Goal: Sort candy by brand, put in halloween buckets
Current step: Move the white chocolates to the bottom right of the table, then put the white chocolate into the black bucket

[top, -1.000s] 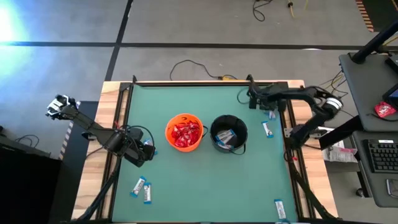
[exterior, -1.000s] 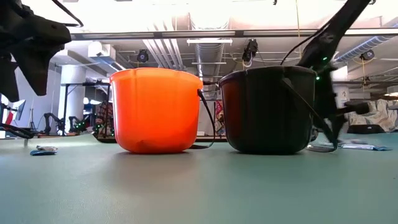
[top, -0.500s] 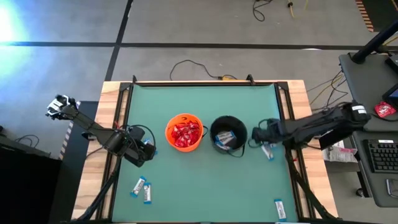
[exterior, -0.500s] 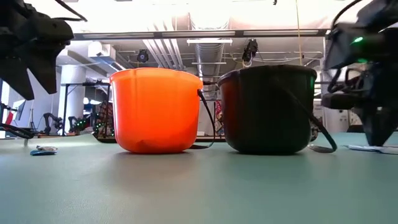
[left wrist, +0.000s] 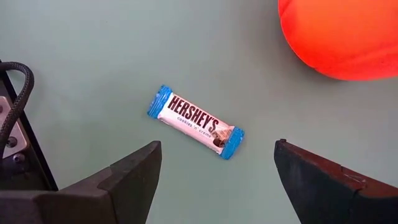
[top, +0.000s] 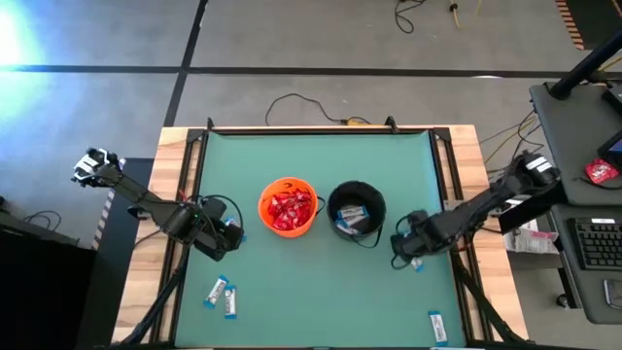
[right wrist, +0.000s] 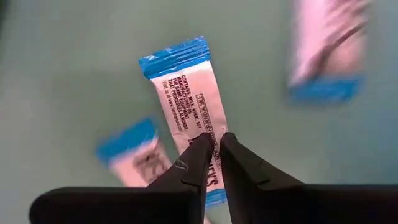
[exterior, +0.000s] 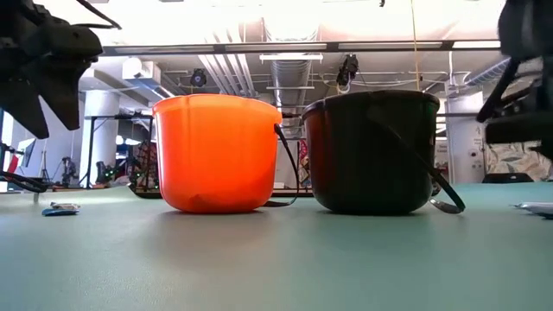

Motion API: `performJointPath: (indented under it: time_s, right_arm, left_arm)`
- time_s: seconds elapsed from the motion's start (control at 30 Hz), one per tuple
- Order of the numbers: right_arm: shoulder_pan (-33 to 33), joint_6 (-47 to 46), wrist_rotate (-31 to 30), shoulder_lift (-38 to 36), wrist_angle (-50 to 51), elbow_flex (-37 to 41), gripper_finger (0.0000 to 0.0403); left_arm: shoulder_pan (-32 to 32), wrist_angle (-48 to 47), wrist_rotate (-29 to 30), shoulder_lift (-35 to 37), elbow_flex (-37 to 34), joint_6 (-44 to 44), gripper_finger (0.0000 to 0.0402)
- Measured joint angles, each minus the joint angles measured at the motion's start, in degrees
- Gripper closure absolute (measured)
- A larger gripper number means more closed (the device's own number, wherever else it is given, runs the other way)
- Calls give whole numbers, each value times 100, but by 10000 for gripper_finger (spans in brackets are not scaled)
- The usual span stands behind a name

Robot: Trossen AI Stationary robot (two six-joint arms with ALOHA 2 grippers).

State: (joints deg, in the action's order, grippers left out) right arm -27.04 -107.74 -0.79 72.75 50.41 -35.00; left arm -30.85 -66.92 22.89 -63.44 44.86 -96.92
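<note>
The orange bucket [top: 288, 206] holds red packets [top: 290, 208]. The black bucket [top: 358, 209] holds white-and-blue bars [top: 352, 214]. Both stand mid-table. My left gripper [top: 229, 239] hangs open left of the orange bucket, above a white-and-blue bar [left wrist: 194, 121] lying flat between its fingers. My right gripper [top: 402, 247] is to the near right of the black bucket, shut on another such bar [right wrist: 186, 93]. Two more bars [right wrist: 140, 155] [right wrist: 326, 56] show blurred beyond it. My right gripper [right wrist: 216, 138] has its shut fingers [right wrist: 194, 163] on a white-and-blue bar, about a third of the way in from one end [right wrist: 198, 124]. The fingers lie along the bar, whose printed face reaches out past their tips. I cannot tell whether the bar is lifted clear.
Two bars [top: 216, 290] [top: 231, 303] lie near the table's near left corner and one [top: 437, 328] near its near right corner. The black bucket's thin handle [exterior: 445, 194] hangs down to the table on its right side. Black rails [top: 194, 194] border the green mat.
My right gripper has swept from the table's far right corner toward the near edge, past the black bucket's right side. A white-and-blue bar has travelled with it.
</note>
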Motion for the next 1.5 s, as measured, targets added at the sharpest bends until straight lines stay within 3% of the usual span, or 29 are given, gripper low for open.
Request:
performJointPath:
  time_s: [0.13, 0.37, 0.57, 0.87, 1.23, 1.5]
  right_arm:
    - [-156, 443, 11, 164, 326, -576, 370]
    - [107, 496, -1361, 128, 1892, -627, 370]
    - [323, 1167, -1569, 698, 1764, -497, 370]
    - [307, 976, -1188, 2142, 1688, -513, 388]
    - [-619, 1463, -584, 2265, 827, -1492, 393]
    - [-967, 2692, -657, 2448, 142, -2505, 394]
  left_arm:
    - [0, -4, 26, 0, 0, 54, 106]
    - [0, -31, 124, 0, 0, 160, 106]
    - [0, -30, 446, 0, -2, 172, 106]
    - [0, -16, 514, -15, -2, 175, 106]
    - [0, -15, 516, -22, -2, 175, 106]
    - [17, -42, 669, -22, -2, 60, 106]
